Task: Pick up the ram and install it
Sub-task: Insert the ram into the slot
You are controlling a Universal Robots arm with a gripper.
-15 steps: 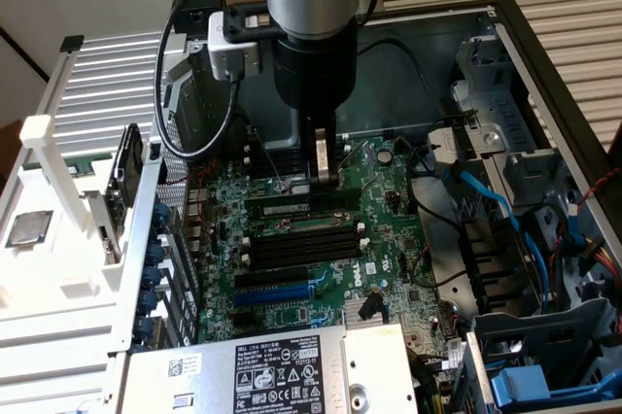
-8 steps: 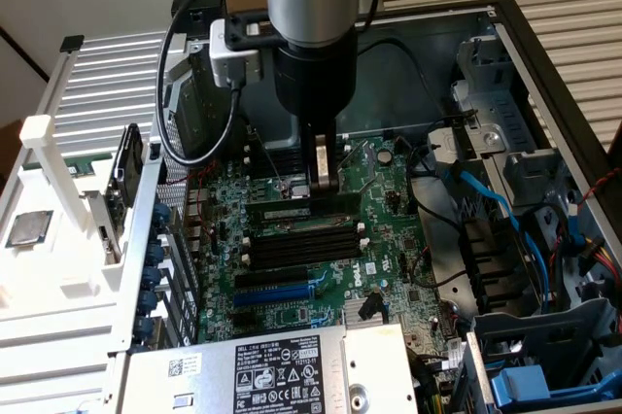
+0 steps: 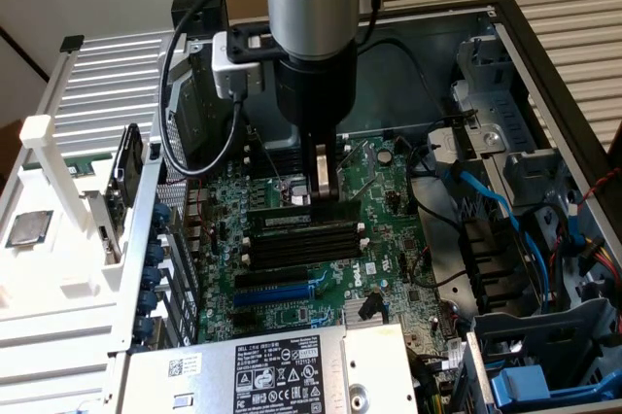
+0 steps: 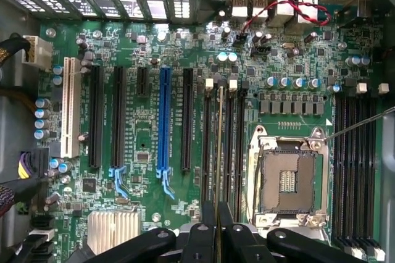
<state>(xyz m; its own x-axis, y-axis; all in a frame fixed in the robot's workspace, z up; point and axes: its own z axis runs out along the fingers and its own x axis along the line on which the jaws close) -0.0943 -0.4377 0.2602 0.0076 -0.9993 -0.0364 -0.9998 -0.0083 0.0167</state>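
The ram (image 4: 218, 146) shows edge-on in the wrist view as a thin dark green stick lying along one of the black memory slots (image 4: 232, 146) beside the processor socket. My gripper (image 4: 216, 229) is shut on its near end, with the black fingers (image 4: 200, 235) pressed on both sides. In the exterior view the gripper (image 3: 324, 189) points straight down into the open computer case, its tips at the row of slots. There the ram (image 3: 284, 218) stretches toward that view's left, low over the motherboard (image 3: 389, 229). Whether it sits fully in the slot I cannot tell.
An empty processor socket (image 4: 287, 179) lies beside the slots, and a blue expansion slot (image 4: 164, 121) and a heat sink (image 4: 113, 229) on the other side. A power supply (image 3: 262, 370) borders the board in front. Blue cables (image 3: 496, 205) and drive cages fill the exterior view's right.
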